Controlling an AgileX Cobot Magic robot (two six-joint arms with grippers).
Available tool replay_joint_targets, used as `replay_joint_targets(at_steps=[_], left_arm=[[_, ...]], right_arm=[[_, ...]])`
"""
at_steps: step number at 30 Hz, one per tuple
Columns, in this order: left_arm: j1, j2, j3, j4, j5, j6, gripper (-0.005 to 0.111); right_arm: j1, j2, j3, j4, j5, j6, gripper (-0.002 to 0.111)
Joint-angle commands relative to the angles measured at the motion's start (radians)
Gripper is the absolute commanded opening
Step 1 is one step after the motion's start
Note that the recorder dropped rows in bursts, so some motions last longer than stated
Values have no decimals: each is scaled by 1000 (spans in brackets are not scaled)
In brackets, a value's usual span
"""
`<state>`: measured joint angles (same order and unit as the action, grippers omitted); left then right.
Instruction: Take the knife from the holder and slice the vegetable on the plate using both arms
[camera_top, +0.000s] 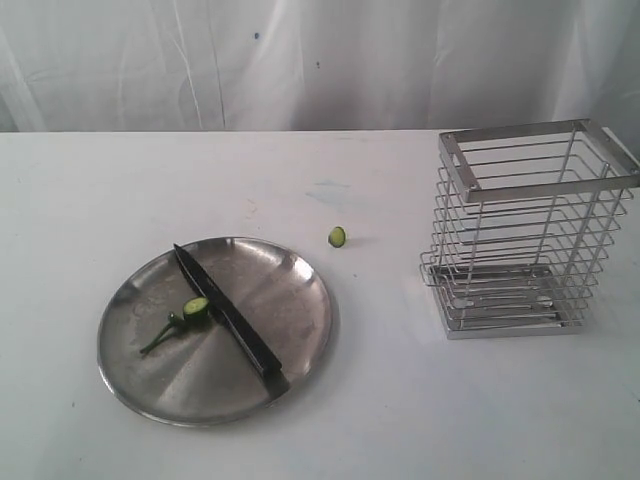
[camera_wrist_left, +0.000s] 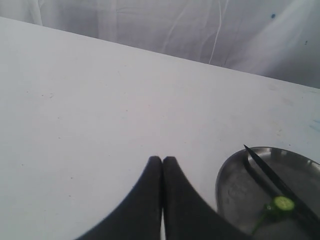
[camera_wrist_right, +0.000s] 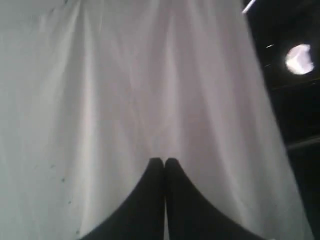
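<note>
The black knife (camera_top: 228, 320) lies slantwise across the steel plate (camera_top: 290, 300), its tip at the far rim. A cut green chili (camera_top: 185, 315) with its stem rests on the plate just left of the blade. A loose slice of chili (camera_top: 337, 237) lies on the table beyond the plate. The wire holder (camera_top: 525, 225) stands empty at the right. Neither arm shows in the exterior view. My left gripper (camera_wrist_left: 162, 159) is shut and empty over bare table, with the plate (camera_wrist_left: 230, 185), knife (camera_wrist_left: 272, 180) and chili (camera_wrist_left: 280, 205) off to one side. My right gripper (camera_wrist_right: 164, 161) is shut, facing the white curtain.
A white curtain (camera_top: 300, 60) hangs behind the white table (camera_top: 400, 420). In the right wrist view a dark area with a bright lamp (camera_wrist_right: 299, 59) shows past the curtain's edge.
</note>
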<state>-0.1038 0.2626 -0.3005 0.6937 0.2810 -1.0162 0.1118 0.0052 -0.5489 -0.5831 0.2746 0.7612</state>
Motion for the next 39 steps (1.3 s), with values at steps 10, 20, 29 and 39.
replay_joint_targets(at_steps=[10, 20, 29, 39], left_arm=[[-1, -10, 7, -1, 2, 3, 0], [-1, -10, 7, -1, 2, 3, 0], [-1, -10, 7, -1, 0, 3, 0], [-1, -10, 7, -1, 0, 3, 0]], right_arm=[[-136, -5, 384, 614, -136, -538, 0], [-201, -5, 549, 451, -77, -597, 0], [-201, -5, 549, 440, 22, -549, 0], [-201, -5, 549, 440, 24, -549, 0]])
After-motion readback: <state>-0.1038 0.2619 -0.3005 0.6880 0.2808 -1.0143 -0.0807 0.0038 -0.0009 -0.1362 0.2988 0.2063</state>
